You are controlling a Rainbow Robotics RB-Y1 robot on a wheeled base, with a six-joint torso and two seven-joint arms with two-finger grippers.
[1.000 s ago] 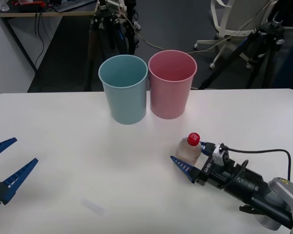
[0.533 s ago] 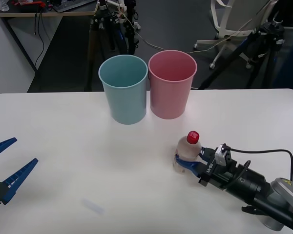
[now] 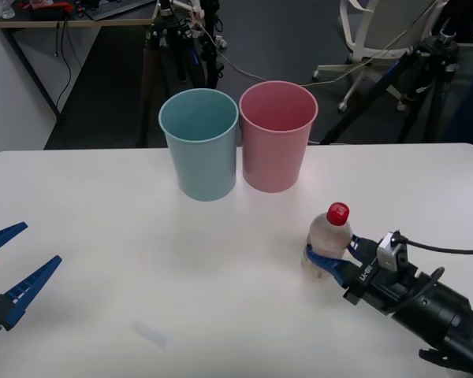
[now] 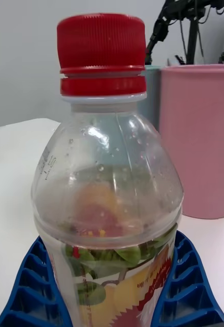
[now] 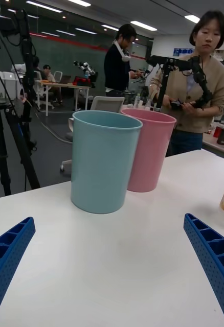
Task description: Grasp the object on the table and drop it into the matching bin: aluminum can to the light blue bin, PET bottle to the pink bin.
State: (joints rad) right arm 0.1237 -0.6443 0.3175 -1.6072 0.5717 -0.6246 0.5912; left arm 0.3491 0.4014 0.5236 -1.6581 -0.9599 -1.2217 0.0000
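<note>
While the left gripper (image 3: 12,272) idles wide open, the right gripper (image 3: 325,260) clamps the PET bottle (image 3: 329,240) low, upright, ready for the pink bin (image 3: 277,150).

From the right wrist, the PET bottle (image 4: 109,204) runs off the lower edge and hides most of the light blue bin (image 4: 152,94); the pink bin (image 4: 201,138) is cut at the side. From the front, the left claw (image 3: 6,272) is clipped by the edge.
</note>
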